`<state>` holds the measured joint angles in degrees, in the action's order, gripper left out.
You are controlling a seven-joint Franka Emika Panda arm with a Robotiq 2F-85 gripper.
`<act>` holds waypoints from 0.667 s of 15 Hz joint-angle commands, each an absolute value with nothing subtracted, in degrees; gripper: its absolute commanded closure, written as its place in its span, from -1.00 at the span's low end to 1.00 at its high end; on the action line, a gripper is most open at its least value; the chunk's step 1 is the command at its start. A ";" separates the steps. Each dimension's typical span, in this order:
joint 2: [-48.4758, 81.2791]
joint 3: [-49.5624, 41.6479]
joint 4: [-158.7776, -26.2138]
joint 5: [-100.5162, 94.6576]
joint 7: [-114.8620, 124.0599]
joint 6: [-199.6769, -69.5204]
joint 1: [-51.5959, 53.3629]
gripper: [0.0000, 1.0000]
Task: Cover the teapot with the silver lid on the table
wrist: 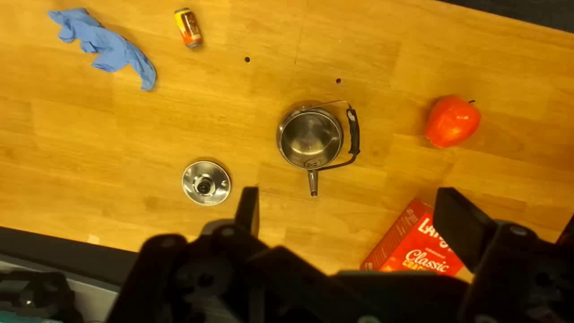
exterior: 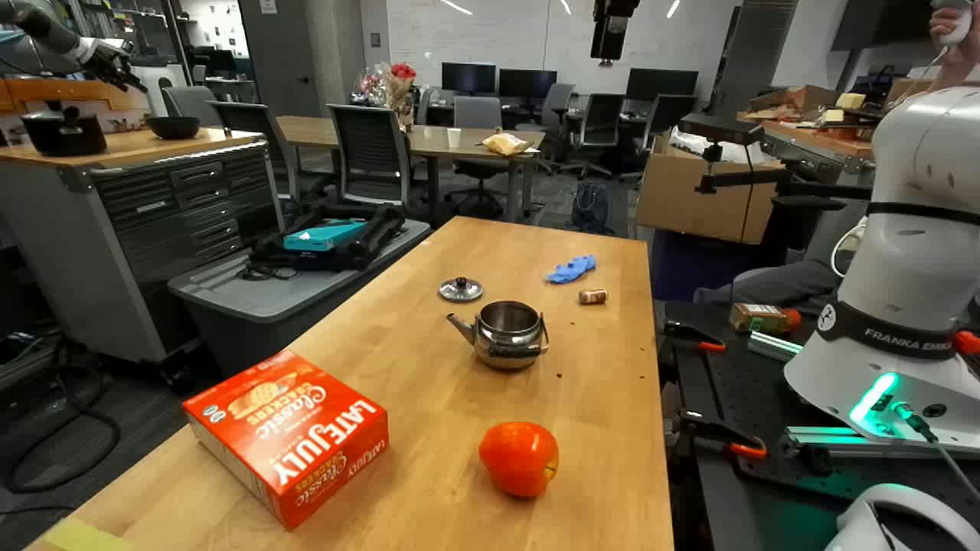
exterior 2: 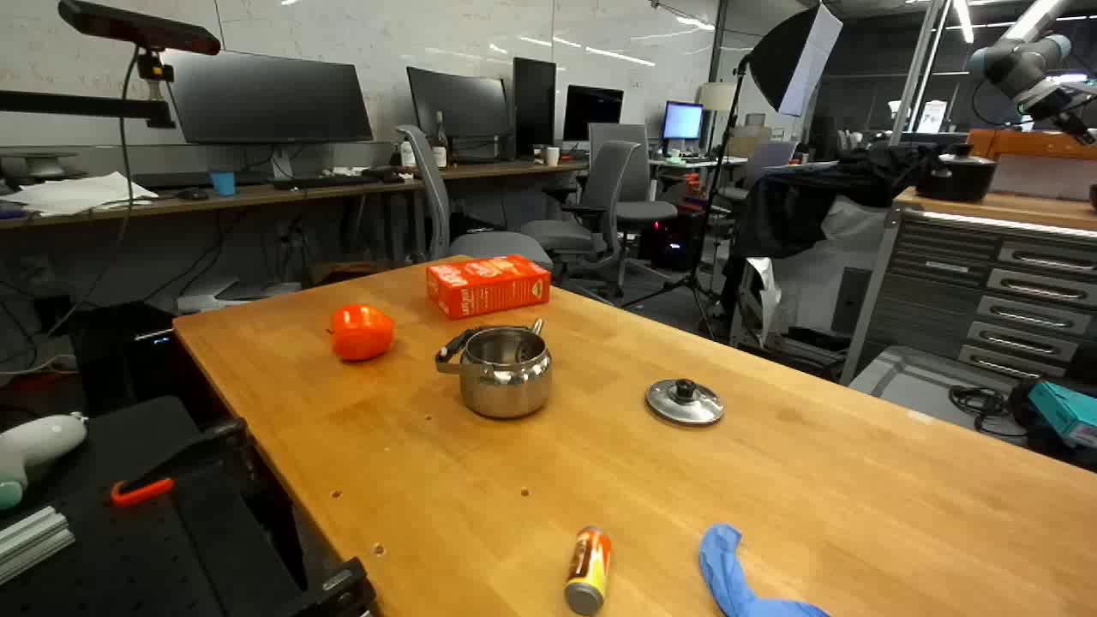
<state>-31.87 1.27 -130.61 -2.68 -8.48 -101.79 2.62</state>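
Wood tabletop point(wrist: 134, 134), silver lid point(wrist: 206, 183) off the teapot point(wrist: 309, 139)
Wrist view: fingers point(wrist: 462, 229) way apart, teapot past the gap, lid just outside.

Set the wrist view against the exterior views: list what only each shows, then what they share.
Only the wrist view: the tool plainly open, and the inner bottom of the teapot.
Only the exterior views: monitors, chairs, and a black pot on the workbench, seen in both.
Shared: the uncovered teapot, the silver lid apart from it on the table, the orange-red object, the cracker box (partly hidden by the tool in the wrist view), the small can and the blue glove.
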 commanded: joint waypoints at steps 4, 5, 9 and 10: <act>-31.23 0.78 -129.91 -2.12 -7.74 -103.03 2.93 -1.00; -30.68 0.62 -129.60 -1.77 -7.47 -103.79 2.88 -1.00; -28.14 0.40 -128.18 -0.52 -5.81 -106.77 2.64 -1.00; -27.42 0.39 -127.77 -0.35 -5.56 -107.25 2.63 -1.00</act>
<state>-29.78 0.80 -130.09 -1.68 -6.77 -105.73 2.60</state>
